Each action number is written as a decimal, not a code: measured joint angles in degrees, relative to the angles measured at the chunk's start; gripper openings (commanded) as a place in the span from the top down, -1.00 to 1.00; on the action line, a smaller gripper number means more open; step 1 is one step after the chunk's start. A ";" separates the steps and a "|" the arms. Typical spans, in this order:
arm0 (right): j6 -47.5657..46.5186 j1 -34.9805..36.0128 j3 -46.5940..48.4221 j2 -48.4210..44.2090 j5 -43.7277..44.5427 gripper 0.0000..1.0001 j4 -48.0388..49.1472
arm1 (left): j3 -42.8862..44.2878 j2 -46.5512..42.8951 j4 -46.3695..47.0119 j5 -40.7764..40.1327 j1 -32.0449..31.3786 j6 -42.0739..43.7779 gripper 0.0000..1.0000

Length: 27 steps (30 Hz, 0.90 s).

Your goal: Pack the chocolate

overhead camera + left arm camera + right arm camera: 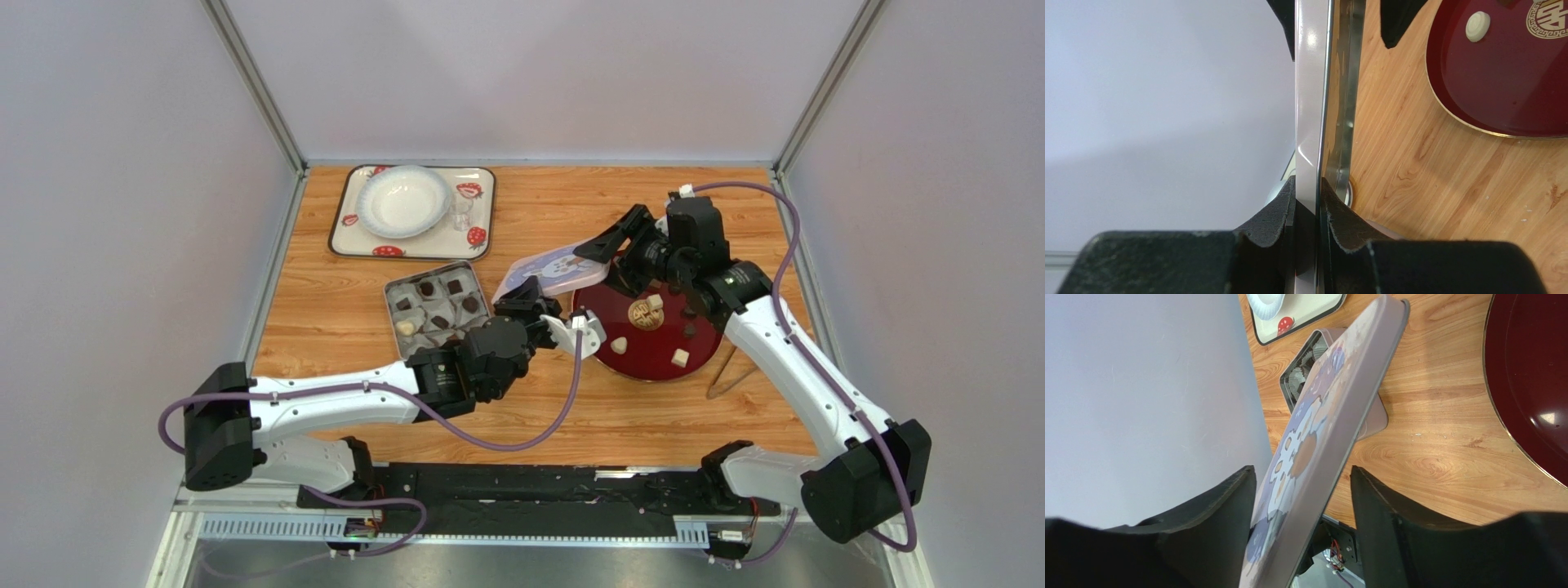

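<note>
Dark and cream chocolate fills the open square tin left of centre. A few cream pieces of chocolate lie on the dark red plate; one cream piece also shows in the left wrist view. My left gripper is shut on the edge of the tin's illustrated lid, holding it tilted above the table. My right gripper straddles the far end of the lid, jaws open; the left finger is close to the picture face, the right finger stands clear.
A strawberry-print tray with a white bowl and a small glass sits at the back left. The red plate lies just right of the lid. Grey walls enclose the wooden table on three sides.
</note>
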 measured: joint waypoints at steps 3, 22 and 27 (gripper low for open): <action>0.52 -0.13 -0.02 0.31 -0.20 -0.01 0.20 | -0.44 0.07 0.50 -0.83 -0.90 0.11 0.63; 4.28 -1.88 -0.59 1.16 -3.50 0.91 2.38 | -2.45 2.80 5.70 -6.10 -5.79 -0.74 -0.23; 4.22 -2.64 -0.66 1.09 -3.56 0.98 2.89 | -2.49 2.89 5.90 -7.63 -7.32 -4.09 -0.26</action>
